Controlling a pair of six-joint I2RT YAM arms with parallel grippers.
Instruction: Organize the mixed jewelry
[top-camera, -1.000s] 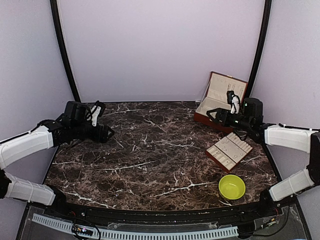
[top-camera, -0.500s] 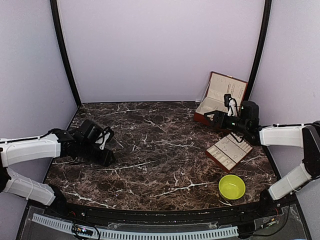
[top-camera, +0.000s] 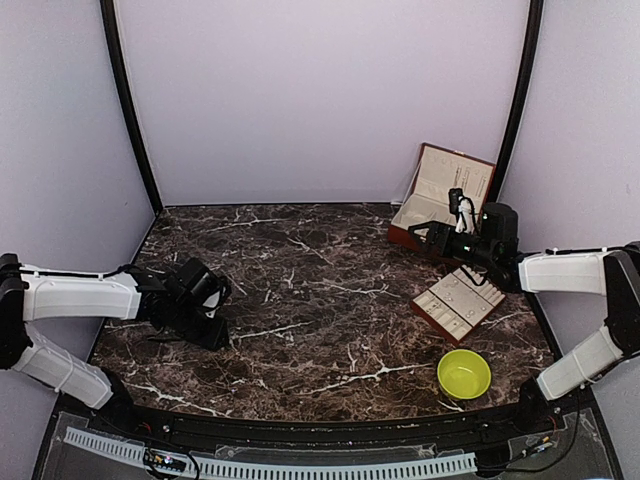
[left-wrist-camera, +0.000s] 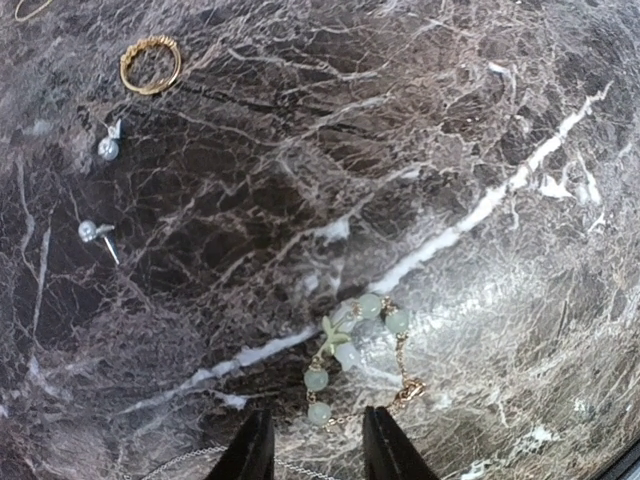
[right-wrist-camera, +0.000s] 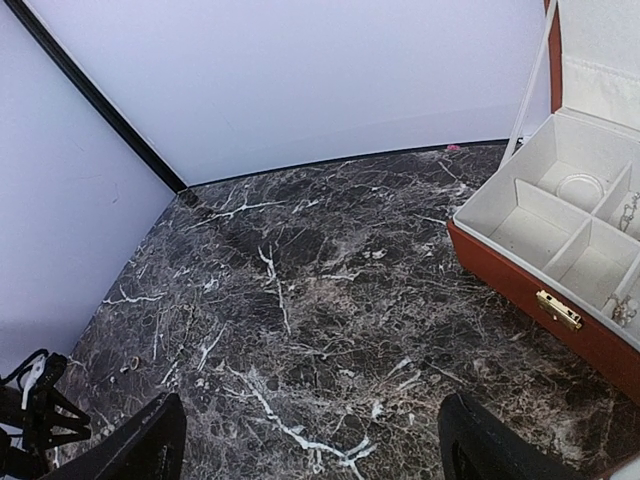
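worktop (top-camera: 320, 290): dark marble, everything sits on it.
jewelry box (top-camera: 452, 178): reddish-brown, lid up. A few bits are already in its cream compartments, too small to name.
compartment tray (top-camera: 458, 303): just beside the box, on its near side.
lime bowl (top-camera: 464, 374): past the tray from the box, nearer the arm bases.
right gripper (right-wrist-camera: 315, 450): fingers spread wide and holding nothing, parked just off the box's front edge.
left gripper (left-wrist-camera: 318, 450): well apart from the box, clear across the worktop. Down low, fingers a little apart, nothing between them yet.
loose jewelry: all at that far side from the box, none near it.
bead bracelet (left-wrist-camera: 355, 345): pale green beads on a fine gold chain, lying right ahead of the left gripper's gap.
thin chain (left-wrist-camera: 195, 462): silvery, by the left gripper's fingertip.
gold ring (left-wrist-camera: 150, 63): flat on the marble.
pearl studs (left-wrist-camera: 108, 148): two of them, lying loose.
step: looks like lining up a pick on the bracelet, I'd say.
next move: probably ease forward and down so a bead or the chain sits between the fingers, then pinch gently. It's flat and slippery, so an easy miss.
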